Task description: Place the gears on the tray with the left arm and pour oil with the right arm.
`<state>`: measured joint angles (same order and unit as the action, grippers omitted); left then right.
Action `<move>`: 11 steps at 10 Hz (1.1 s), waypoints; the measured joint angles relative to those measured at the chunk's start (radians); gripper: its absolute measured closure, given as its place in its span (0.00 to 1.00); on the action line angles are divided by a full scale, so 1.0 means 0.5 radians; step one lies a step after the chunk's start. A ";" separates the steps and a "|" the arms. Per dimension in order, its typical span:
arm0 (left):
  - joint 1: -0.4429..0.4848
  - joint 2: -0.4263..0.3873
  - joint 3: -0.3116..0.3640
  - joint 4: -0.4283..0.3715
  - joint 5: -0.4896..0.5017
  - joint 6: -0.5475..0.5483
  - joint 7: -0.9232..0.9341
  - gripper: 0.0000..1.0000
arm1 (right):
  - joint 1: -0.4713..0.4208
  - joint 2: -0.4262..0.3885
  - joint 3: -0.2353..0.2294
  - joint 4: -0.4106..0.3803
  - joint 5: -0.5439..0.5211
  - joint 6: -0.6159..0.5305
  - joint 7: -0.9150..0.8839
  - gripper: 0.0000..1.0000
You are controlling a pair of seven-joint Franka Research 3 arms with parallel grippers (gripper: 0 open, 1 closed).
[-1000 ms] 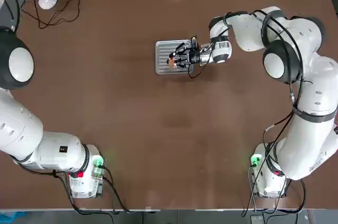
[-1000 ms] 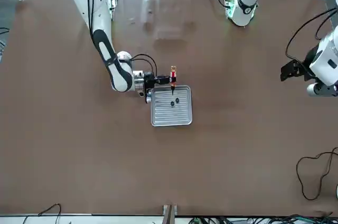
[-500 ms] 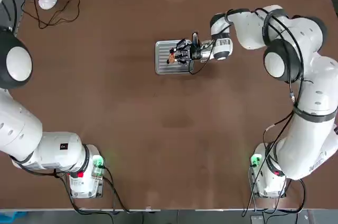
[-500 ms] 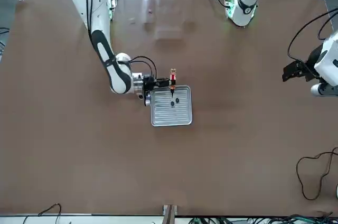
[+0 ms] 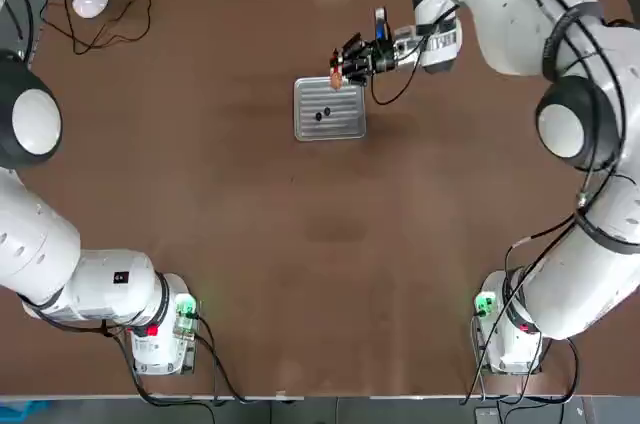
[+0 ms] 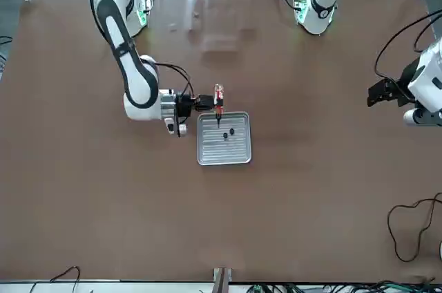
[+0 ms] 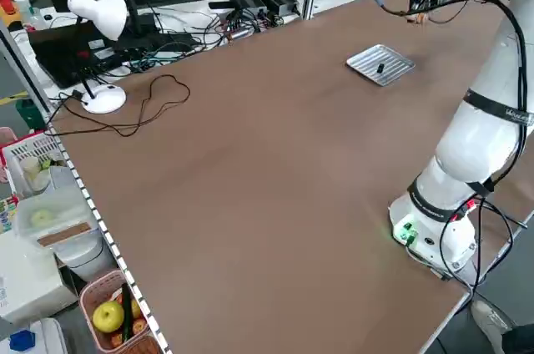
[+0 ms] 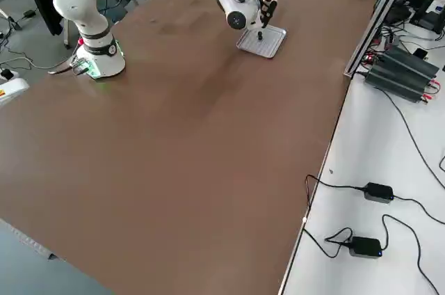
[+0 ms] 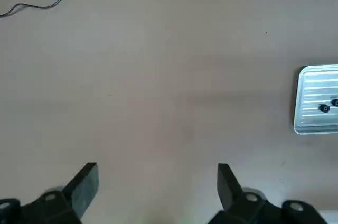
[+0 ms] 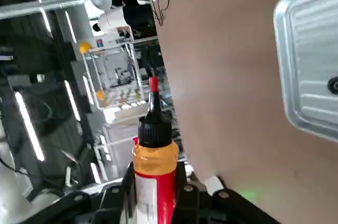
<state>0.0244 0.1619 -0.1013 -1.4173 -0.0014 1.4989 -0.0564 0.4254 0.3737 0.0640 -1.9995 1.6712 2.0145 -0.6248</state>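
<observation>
As the right gripper (image 10: 153,192) clamps the oil bottle (image 10: 153,166) round its body, the bottle reads light, rigid, slick. The tray (image 5: 329,109) with 2 gears (image 5: 322,114) sits just beyond its tip. Left gripper (image 9: 153,192) spread wide, empty.

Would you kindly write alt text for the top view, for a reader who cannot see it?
The right gripper holds the oil bottle at the far edge of the ribbed tray, where two gears lie.

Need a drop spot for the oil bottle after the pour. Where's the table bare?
Bare: the wide stretch from the tray down to both arm bases. Crowded: the tray's far edge, where the right gripper holds the bottle, and the lamp corner.
</observation>
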 joint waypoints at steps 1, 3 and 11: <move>-0.001 0.000 0.000 0.000 0.000 0.001 0.000 0.01 | -0.067 -0.087 -0.004 -0.030 -0.148 0.010 -0.069 0.69; -0.006 0.000 -0.004 0.001 0.000 0.006 0.000 0.01 | -0.227 -0.122 -0.023 -0.103 -0.285 0.004 -0.441 0.69; 0.002 0.000 -0.029 0.002 0.000 0.017 0.000 0.01 | -0.710 -0.113 -0.563 -0.226 -0.922 -0.542 -2.072 0.69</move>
<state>0.0253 0.1617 -0.1157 -1.4161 -0.0015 1.5076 -0.0564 0.0706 0.3173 -0.2174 -2.1126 1.2102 1.7433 -1.6610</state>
